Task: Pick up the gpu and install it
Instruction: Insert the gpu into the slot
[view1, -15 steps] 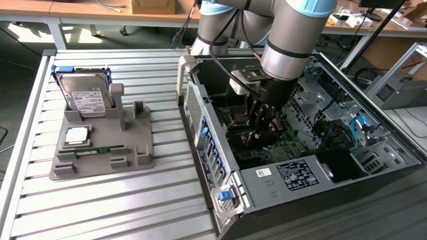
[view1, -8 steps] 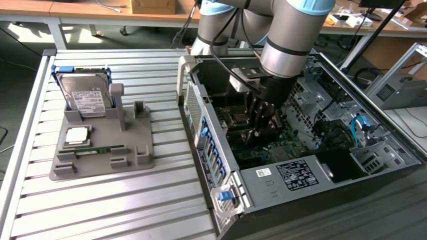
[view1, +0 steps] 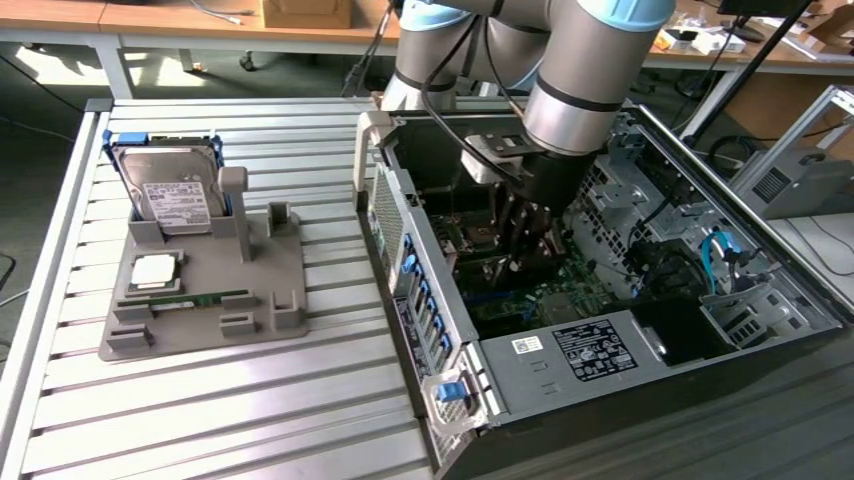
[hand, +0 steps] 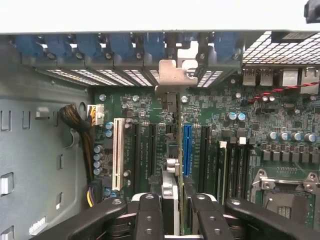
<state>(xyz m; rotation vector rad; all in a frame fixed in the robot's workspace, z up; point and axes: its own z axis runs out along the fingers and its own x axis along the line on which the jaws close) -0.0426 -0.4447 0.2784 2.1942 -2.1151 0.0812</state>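
My gripper (view1: 531, 250) reaches down into the open computer case (view1: 534, 365), just above the motherboard (view1: 534, 300). It is shut on the gpu (hand: 171, 190), a thin card that the wrist view shows edge-on between the two black fingers (hand: 149, 215). The card's silvery bracket (hand: 172, 75) lies against the row of rear slot openings with blue latches. The card stands over the motherboard next to the blue expansion slot (hand: 186, 150). Whether its edge sits in a slot I cannot tell.
On the slatted table at the exterior view's left, a grey fixture (view1: 267, 315) holds a hard drive (view1: 174, 190), a processor (view1: 154, 270) and a green memory stick (view1: 200, 298). Inside the case are a white slot (hand: 118, 152), a cable bundle (hand: 82, 125) and drive cages (view1: 641, 190).
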